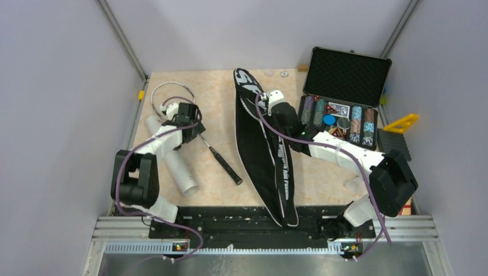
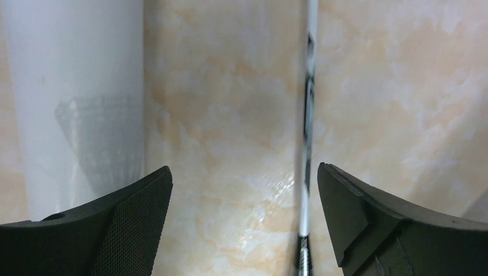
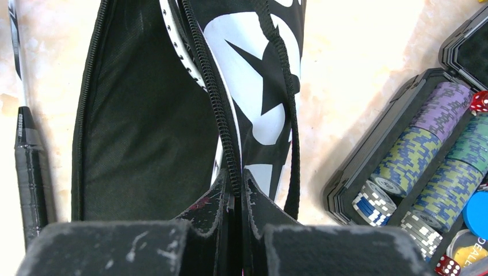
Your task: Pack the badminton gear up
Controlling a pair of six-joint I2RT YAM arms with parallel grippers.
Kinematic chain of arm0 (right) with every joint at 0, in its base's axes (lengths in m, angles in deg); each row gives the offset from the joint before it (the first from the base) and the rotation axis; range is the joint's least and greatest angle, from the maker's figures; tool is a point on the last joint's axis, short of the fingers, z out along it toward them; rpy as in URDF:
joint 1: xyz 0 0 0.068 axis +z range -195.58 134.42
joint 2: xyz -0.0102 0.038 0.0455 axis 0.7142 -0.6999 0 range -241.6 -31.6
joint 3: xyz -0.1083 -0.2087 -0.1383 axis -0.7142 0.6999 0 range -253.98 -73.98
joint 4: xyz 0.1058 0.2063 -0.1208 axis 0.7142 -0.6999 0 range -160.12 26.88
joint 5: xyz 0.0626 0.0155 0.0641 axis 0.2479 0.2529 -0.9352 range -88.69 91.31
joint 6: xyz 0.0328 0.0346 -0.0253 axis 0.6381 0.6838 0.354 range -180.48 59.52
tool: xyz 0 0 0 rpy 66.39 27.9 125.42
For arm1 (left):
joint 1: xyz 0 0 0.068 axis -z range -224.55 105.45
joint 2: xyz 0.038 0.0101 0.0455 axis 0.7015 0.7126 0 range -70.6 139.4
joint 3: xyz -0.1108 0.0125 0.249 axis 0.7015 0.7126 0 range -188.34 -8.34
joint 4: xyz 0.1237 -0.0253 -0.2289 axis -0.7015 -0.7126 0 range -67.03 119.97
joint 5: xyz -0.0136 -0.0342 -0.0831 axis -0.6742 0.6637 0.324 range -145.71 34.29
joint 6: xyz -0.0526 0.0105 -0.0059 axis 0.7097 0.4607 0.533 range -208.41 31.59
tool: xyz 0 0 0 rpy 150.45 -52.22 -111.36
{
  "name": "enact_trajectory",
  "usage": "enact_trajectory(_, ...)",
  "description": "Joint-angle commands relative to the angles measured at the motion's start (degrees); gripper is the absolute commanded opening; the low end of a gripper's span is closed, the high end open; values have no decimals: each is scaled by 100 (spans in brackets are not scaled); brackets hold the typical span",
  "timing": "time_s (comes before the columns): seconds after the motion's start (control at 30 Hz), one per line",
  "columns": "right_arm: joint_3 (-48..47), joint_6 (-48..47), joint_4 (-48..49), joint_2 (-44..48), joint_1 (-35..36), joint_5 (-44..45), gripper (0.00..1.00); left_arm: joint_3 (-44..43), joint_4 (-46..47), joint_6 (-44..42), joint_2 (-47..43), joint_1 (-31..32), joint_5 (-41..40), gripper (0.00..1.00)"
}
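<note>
The long black bag (image 1: 262, 155) lies down the middle of the table, its zip open. My right gripper (image 1: 269, 102) is shut on the bag's zipper edge (image 3: 230, 155). Inside the opening shows the white frame of a racket (image 3: 177, 49). A second racket (image 1: 221, 161) lies left of the bag, with its white head (image 1: 167, 95) far and its black handle (image 3: 30, 172) near. My left gripper (image 2: 244, 172) hangs open over its thin shaft (image 2: 309, 115), which runs close to the right finger. The white tube (image 1: 175, 161) lies just left; a faint feathery shape (image 2: 100, 138) shows through its wall.
An open black hard case (image 1: 345, 75) of coloured poker chips (image 3: 426, 155) stands at the back right, close to the bag. A yellow triangular piece (image 1: 403, 122) and a black block (image 1: 394, 144) sit at the right edge. Two small round things (image 1: 283, 73) lie at the far edge.
</note>
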Motion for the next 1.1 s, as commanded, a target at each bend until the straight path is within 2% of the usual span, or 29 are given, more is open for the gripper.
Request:
enact_trajectory(0.0,36,-43,526,268,42,-19,0,-883,-471,214,596,-118,-433,99)
enact_trajectory(0.2,42,-88,565,211,42,45,0,-1808,-1269,484,1567,-206,-395,93)
enact_trajectory(0.57,241,-133,787,387,44,125,0,-2341,-1237,482,2329,-207,8,79)
enact_trajectory(0.77,272,-119,807,414,42,157,0,-2507,-1241,459,2737,-206,190,68)
enact_trajectory(0.97,279,-134,825,416,42,162,0,-2571,-1065,294,2857,-207,490,34)
enact_trajectory(1.0,286,-131,818,425,42,180,0,-2572,-1020,197,2860,-207,510,26)
enact_trajectory(1.07,291,-133,813,448,42,225,0,-2584,-982,80,2845,-215,438,2)
